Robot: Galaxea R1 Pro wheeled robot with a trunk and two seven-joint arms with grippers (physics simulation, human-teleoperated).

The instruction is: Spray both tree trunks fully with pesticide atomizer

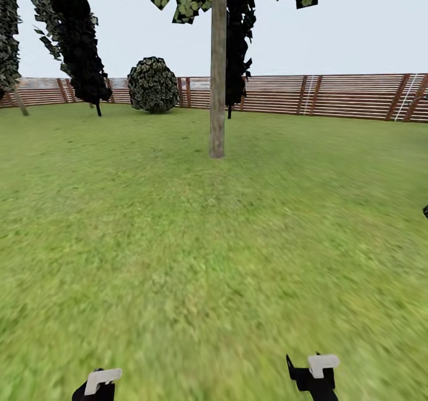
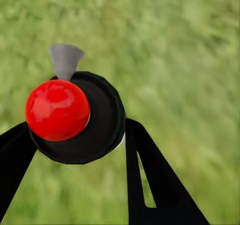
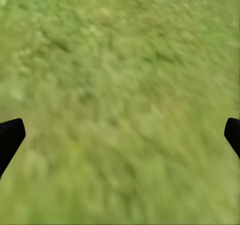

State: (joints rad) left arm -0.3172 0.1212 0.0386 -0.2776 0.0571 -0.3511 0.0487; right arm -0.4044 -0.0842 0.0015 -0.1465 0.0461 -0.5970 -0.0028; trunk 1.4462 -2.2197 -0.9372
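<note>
Green lawn (image 1: 178, 258) runs out to a brown slatted fence (image 1: 345, 96) under a pale sky, so the robot stands in open garden with nothing between it and its target. At the far left a near-black conifer (image 1: 74, 38) leans over the grass, then a round bush (image 1: 153, 84) sits against the fence, and just right of that rises the tree trunk (image 1: 217, 74), a straight grey-tan column standing well ahead of the robot, almost centred in the head view (a sign, I judge, that the base is lined up on it for an approach). No pale specks show on the bark, so spraying seems not yet begun here.

Low in the head view, the left gripper (image 1: 98, 384) shows just a white part and dark body at the frame edge. Its wrist camera explains the posture: the black fingers (image 2: 150, 175) are clamped on the pesticide atomizer (image 2: 85, 117), a dark round body with a red ball and a small grey nozzle, carried above blurred grass. Held low and close, it is probably being carried, not aimed.

Further right, the right gripper (image 1: 315, 372) hangs near the ground, and in its wrist view the two dark fingertips (image 3: 10, 137) stand wide apart with nothing but grass between them, idle while the left does the work.
</note>
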